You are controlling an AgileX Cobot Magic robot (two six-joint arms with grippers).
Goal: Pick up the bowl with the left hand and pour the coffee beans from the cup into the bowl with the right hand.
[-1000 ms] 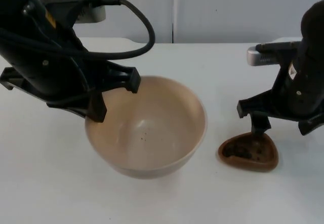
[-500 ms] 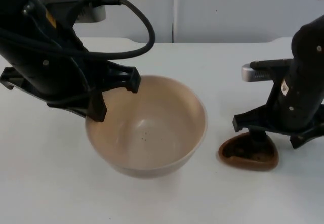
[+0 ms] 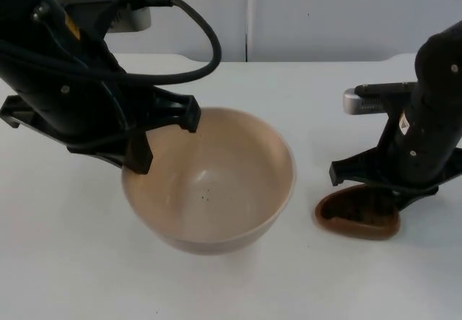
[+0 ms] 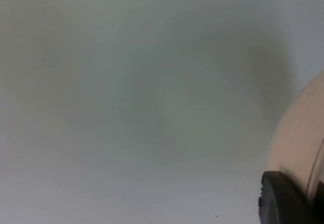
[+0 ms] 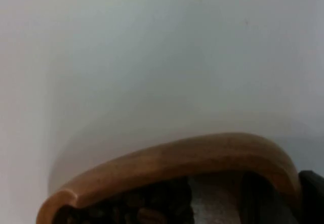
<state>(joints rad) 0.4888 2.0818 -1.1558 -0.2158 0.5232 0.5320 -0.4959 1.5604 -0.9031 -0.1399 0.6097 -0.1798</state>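
table (image 3: 65, 262): white, ends far at grey wall (image 3: 325, 9) | bowl (image 3: 216, 190): beige, left of centre, held up off table, a few dark specks inside | cup (image 3: 357, 219): brown wooden, right of bowl and apart from it, on table, holds coffee beans (image 5: 136, 209)

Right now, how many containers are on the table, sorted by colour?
Beige: 0, the bowl is up off the table, its rim held by the left gripper.
Brown: 1, the wooden cup of coffee beans, with the right gripper at its rim.
Total: 1 container.
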